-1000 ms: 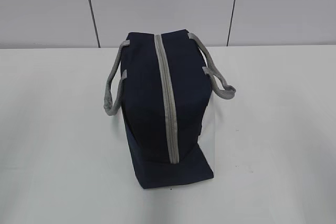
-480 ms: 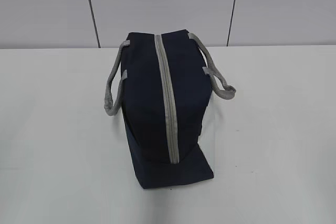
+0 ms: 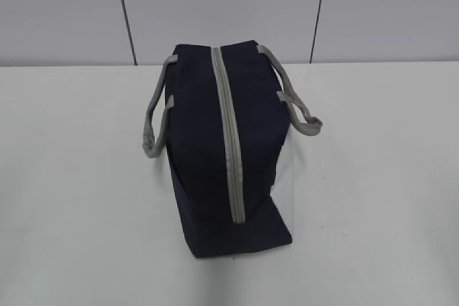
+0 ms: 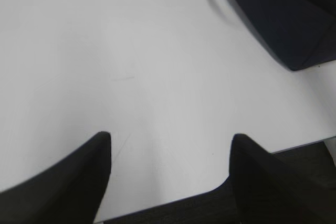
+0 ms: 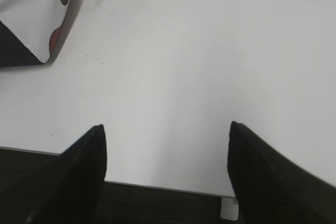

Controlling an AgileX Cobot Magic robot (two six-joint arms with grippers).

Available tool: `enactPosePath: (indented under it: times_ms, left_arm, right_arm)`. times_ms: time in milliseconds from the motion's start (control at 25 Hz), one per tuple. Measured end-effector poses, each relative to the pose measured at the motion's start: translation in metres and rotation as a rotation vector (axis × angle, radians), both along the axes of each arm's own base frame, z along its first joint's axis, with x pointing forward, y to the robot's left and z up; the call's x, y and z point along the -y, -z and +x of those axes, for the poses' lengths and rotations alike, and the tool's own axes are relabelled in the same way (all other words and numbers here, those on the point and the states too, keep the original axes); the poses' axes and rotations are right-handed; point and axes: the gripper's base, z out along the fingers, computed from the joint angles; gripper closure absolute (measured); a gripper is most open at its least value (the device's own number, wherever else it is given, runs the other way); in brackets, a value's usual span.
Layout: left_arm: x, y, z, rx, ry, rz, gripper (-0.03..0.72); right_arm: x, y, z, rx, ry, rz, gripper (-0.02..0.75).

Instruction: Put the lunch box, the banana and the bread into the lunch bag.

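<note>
The navy-blue lunch bag [image 3: 222, 148] stands in the middle of the white table, its grey zipper strip [image 3: 228, 134] running along the top and lying shut. Grey handles [image 3: 152, 123] hang off both sides. The lunch box, the banana and the bread are not in view. Neither gripper shows in the exterior view. My left gripper [image 4: 170, 136] is open and empty over the table's front edge, with the bag's corner [image 4: 283, 19] at the top right of its view. My right gripper [image 5: 166, 126] is open and empty over the front edge.
In the right wrist view a white panel with a black dot and a red mark [image 5: 29, 11] lies at the top left, beside a navy corner. The table's front edge [image 4: 173, 203] runs just under both grippers. A grey panelled wall [image 3: 229, 5] stands behind the table.
</note>
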Motion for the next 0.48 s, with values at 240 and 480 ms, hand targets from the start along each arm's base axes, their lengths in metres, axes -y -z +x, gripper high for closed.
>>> enactPosePath:
  times_ms: [240,480]
  left_arm:
    - [0.0000,0.0000,0.0000,0.000,0.000,0.000,0.211]
    - [0.0004,0.0000,-0.0001,-0.001,0.003,-0.005,0.211]
  right_arm:
    - [-0.0004,0.0028,0.0030,0.012,-0.001,-0.002,0.208]
    - [-0.0002,0.0032,0.0032,0.011,0.000,-0.004,0.209]
